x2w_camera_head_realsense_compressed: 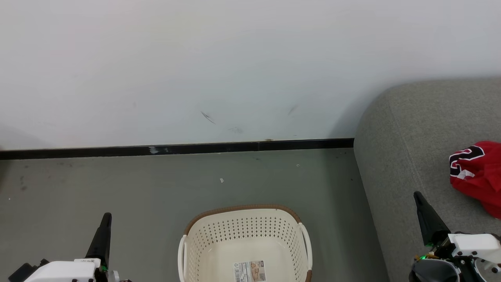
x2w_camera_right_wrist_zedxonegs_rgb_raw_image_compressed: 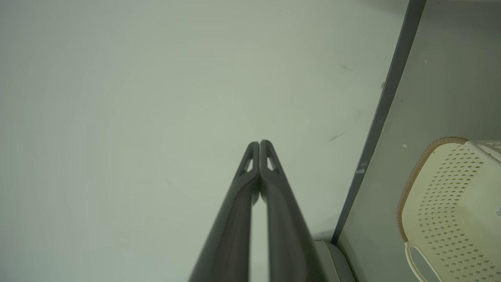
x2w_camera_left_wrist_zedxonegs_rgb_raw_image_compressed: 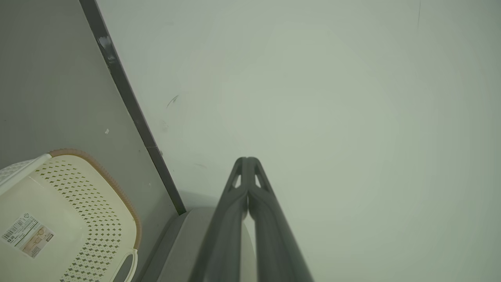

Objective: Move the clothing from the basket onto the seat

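Left gripper (x2w_camera_head_realsense_compressed: 106, 217) low left, right gripper (x2w_camera_head_realsense_compressed: 419, 196) low right. Both pairs of jaws are pressed together, nothing in them. The basket (x2w_camera_head_realsense_compressed: 242, 227) sits on the floor (x2w_camera_head_realsense_compressed: 117, 184) between them, its bare bottom showing the paper label (x2w_camera_head_realsense_compressed: 249, 271). The right gripper shows against the seat (x2w_camera_head_realsense_compressed: 407, 149), near the clothing (x2w_camera_head_realsense_compressed: 479, 172) but apart from it. The clothing is a red bundle, numerals up, lying on the seat and cut by the frame's right edge. The seat's rounded corner flanks the basket's right, with a floor strip between. Past the basket I see bare floor up to the black baseboard (x2w_camera_head_realsense_compressed: 195, 149), then the scuffed white wall (x2w_camera_head_realsense_compressed: 235, 58).
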Tool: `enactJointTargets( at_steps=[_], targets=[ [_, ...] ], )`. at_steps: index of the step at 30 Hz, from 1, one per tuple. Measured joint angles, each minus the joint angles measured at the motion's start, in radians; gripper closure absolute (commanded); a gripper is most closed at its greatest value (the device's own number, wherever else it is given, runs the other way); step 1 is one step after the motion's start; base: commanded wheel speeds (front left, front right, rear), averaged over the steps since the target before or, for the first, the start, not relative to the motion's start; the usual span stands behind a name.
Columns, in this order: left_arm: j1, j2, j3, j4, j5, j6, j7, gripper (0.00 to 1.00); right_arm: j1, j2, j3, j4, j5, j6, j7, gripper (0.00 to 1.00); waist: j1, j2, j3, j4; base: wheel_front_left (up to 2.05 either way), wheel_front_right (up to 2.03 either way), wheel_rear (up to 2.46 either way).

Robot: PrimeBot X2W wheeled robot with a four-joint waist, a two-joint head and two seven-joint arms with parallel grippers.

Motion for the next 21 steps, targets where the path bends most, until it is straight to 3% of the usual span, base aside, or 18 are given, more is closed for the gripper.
enactJointTargets(
  at_steps=[21],
  targets=[
    [-0.011,0.0,0.001,0.009,0.0,-0.002,0.001,1.0,0.0,-0.001,0.0,0.003,0.001,0.0,0.0,1.0,-0.0001,0.0,0.0,0.0,0.0,0.0,0.0]
  ],
)
